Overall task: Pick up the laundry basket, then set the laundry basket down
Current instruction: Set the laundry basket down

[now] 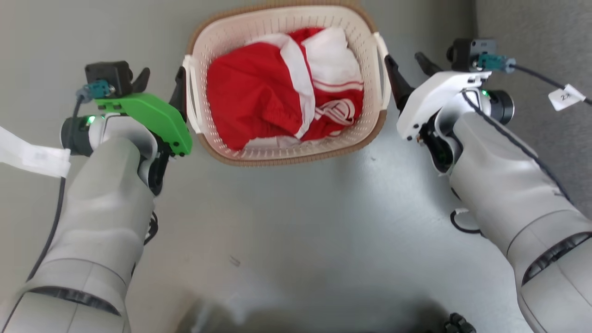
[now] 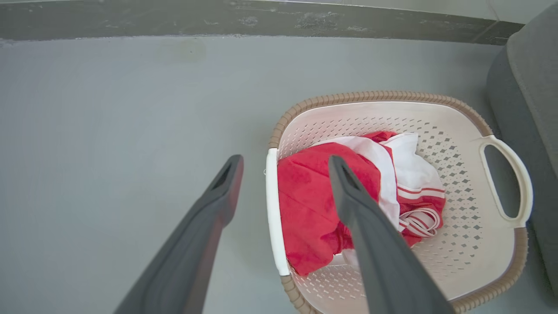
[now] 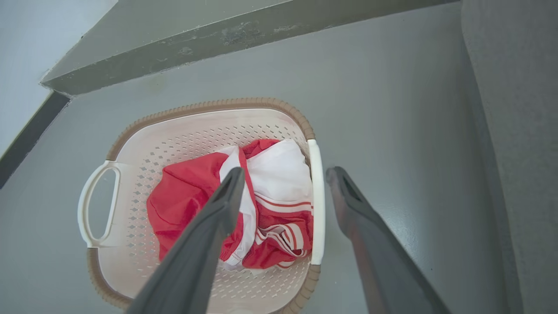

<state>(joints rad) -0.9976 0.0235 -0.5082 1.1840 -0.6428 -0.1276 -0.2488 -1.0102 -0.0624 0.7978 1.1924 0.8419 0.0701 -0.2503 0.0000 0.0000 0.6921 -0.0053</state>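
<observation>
laundry basket (image 1: 240, 27) holding red-and-white clothes (image 1: 259, 101), left gripper (image 2: 284, 168) spread wide beside one white handle (image 2: 271, 209), right gripper (image 3: 285, 178) spread wide beside the other, neither gripping

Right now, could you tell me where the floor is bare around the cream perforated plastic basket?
Free: grey floor between the laundry basket and the forearms, and left of it to the dark baseboard. Crowded: its right side by the grey upholstered furniture, and both handles, close to the open left gripper and right gripper.
</observation>
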